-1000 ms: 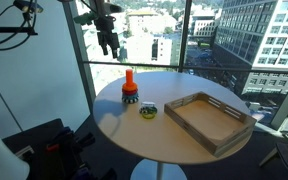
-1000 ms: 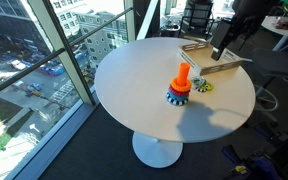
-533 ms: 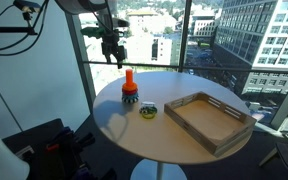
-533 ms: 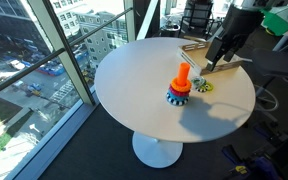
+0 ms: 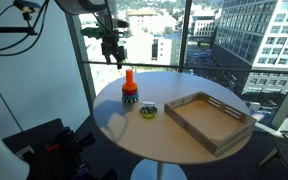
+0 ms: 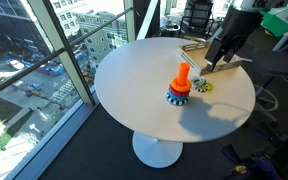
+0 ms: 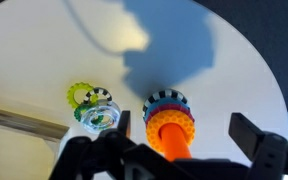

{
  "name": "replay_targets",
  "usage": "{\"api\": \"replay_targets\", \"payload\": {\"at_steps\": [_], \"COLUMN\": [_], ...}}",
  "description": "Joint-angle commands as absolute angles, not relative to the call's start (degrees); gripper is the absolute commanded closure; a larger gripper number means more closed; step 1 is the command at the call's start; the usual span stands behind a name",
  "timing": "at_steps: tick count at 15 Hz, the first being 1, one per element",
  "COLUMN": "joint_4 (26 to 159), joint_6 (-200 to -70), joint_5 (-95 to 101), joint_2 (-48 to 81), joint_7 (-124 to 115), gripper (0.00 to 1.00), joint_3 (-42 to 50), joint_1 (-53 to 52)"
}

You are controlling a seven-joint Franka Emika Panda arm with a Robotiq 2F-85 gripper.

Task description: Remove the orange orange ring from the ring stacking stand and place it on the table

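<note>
Pincer [image 5: 114,60] hangs wide open and empty, above the orange ring [image 5: 130,88], which sits on the ring stacking stand [image 5: 130,98]. An off-centre descent could strike the peg, tipping the stand or knocking the yellow-green ring [image 7: 92,108] just beside it across the tabletop [image 5: 184,145].

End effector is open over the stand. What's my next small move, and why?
Probably descend toward the orange ring, shifting slightly to centre it. The end effector hangs open, clearly above the ring stacking stand, and the wrist view shows the ring between the fingers but off-centre.
</note>
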State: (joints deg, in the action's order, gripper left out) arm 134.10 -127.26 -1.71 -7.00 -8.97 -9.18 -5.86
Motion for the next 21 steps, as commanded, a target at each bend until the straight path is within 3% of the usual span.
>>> {"api": "replay_targets", "payload": {"at_steps": [1,21], "joint_4": [133.03,128.82], "joint_6": [-127.96,-148.08], "joint_5": [-2.03,4.70], "joint_2": [-4.78,13.58], "joint_7": [-9.94,-18.12], "gripper": [0.00,0.00], "joint_3": [-8.60,-6.38], "joint_1": [-6.11,-10.12]}}
